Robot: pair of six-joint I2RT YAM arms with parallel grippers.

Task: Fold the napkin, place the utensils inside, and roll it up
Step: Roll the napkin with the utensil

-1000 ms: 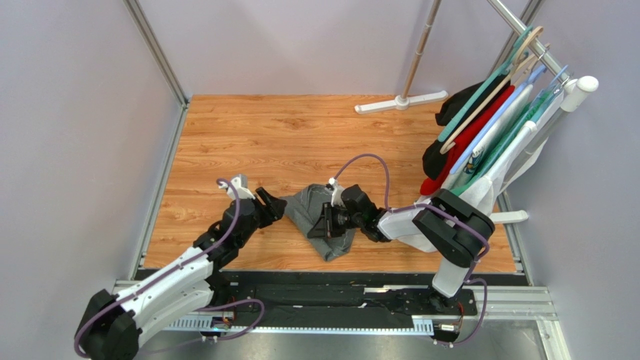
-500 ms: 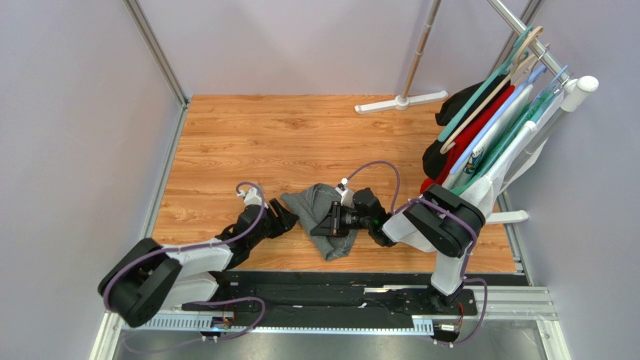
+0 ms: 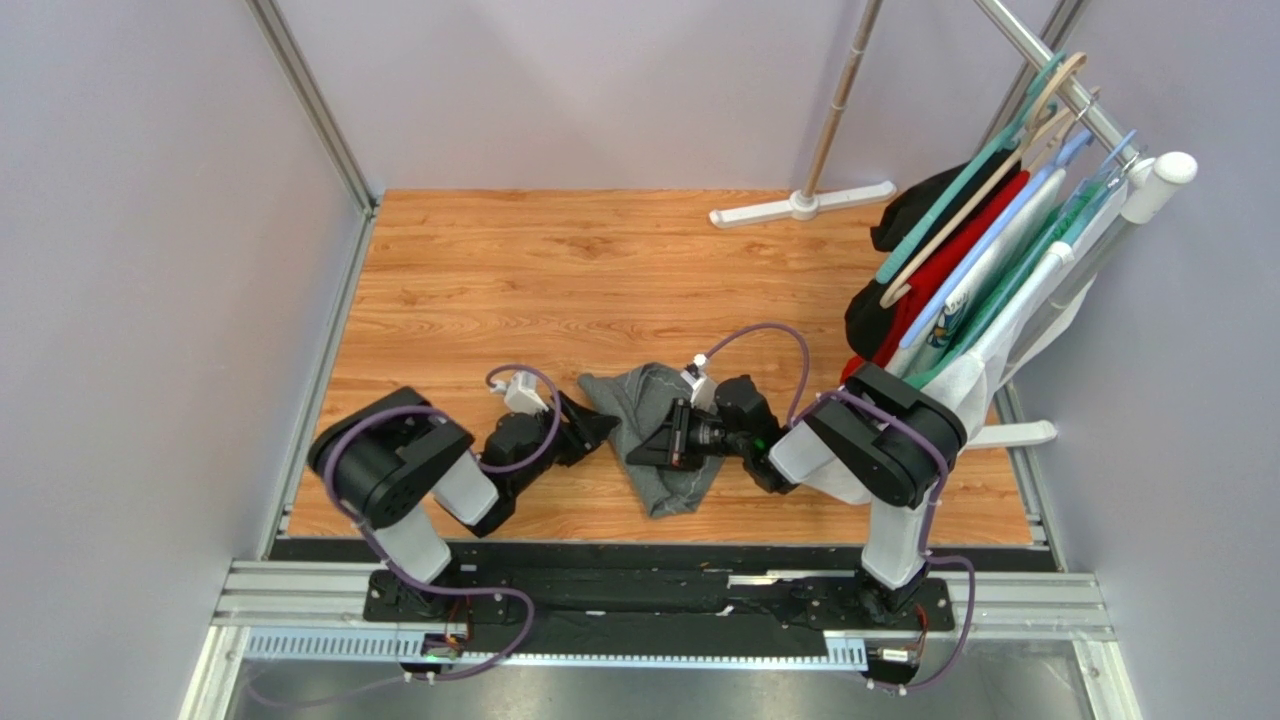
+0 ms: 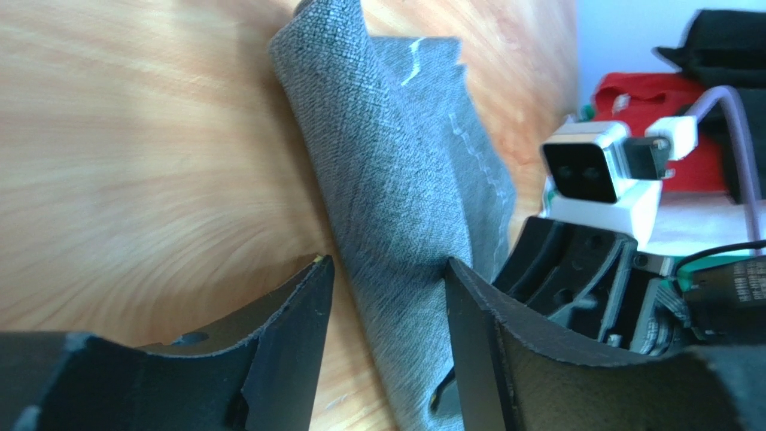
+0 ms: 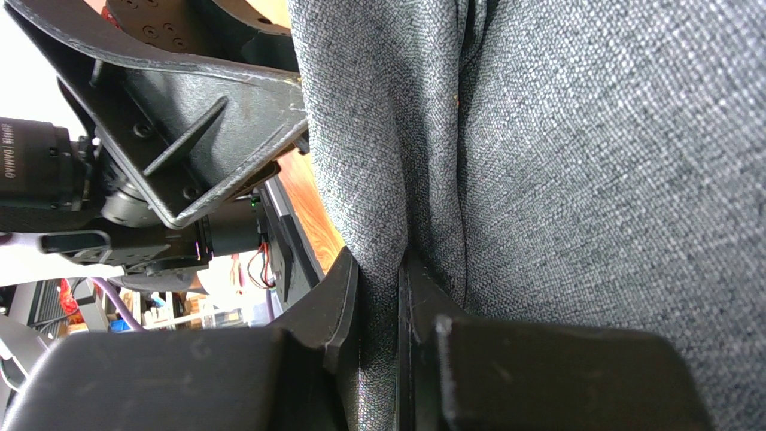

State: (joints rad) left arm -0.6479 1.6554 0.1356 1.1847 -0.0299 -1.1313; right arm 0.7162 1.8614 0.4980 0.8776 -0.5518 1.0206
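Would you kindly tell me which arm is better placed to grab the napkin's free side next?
Left, probably: the left gripper stands open with the napkin running between its jaws, so it need only close. The right gripper is shut on another fold of it.

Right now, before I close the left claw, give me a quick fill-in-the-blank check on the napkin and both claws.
1. The right claw is ____ on a fold of the napkin.
2. The left claw straddles a raised fold of the napkin with its jaws ____.
3. The napkin lies bunched, not flat, on a table top that looks like ____.
4. The napkin's colour is dark ____.

Missing words: shut; open; wood; grey.
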